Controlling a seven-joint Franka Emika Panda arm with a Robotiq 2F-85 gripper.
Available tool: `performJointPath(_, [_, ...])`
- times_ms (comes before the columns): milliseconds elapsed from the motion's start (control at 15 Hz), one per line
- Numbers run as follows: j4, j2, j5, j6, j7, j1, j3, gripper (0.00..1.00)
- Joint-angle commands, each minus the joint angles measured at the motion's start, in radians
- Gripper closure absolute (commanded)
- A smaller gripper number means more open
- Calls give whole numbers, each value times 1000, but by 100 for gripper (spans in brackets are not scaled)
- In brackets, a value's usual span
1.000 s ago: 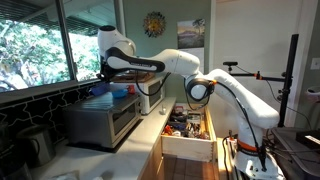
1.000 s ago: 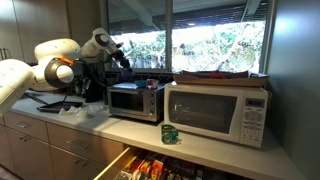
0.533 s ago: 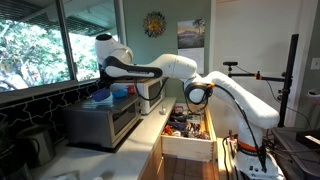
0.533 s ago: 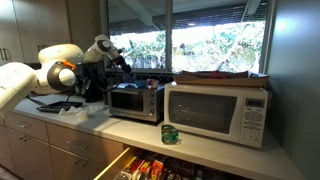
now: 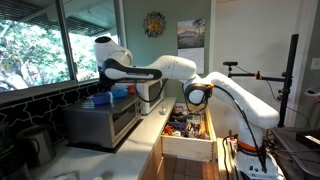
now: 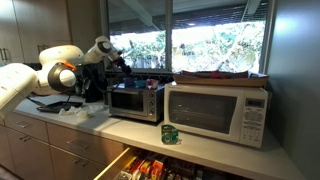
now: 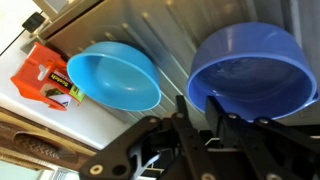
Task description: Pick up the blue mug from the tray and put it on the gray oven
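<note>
In the wrist view the blue mug (image 7: 250, 70) is seen from above, over the ribbed top of the gray oven (image 7: 165, 25). My gripper (image 7: 205, 112) is partly open and not closed on the mug. The mug's base touches the oven top. In both exterior views the arm reaches over the gray oven (image 5: 100, 122) (image 6: 135, 101), with the gripper (image 5: 108, 88) (image 6: 122, 68) just above its top. The reddish-brown tray (image 6: 222, 76) lies on the white microwave (image 6: 215, 112).
A lighter blue bowl (image 7: 115, 75) and a red-orange packet (image 7: 45, 75) sit on the oven top beside the mug. A dark metal jug (image 5: 35, 145) stands on the counter. A drawer (image 5: 186, 128) hangs open below. A green tape dispenser (image 6: 170, 133) stands before the microwave.
The arm has come down a little toward the gray oven's top, with the gripper now opening.
</note>
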Motion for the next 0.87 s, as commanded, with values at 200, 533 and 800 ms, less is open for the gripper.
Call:
performJointPath(200, [5, -37, -9, -31, -1, 9, -15, 18])
performJointPath(533, [31, -146, 20, 61, -214, 3, 32, 0])
performJointPath(800, [56, -167, 8, 93, -241, 3, 27, 0])
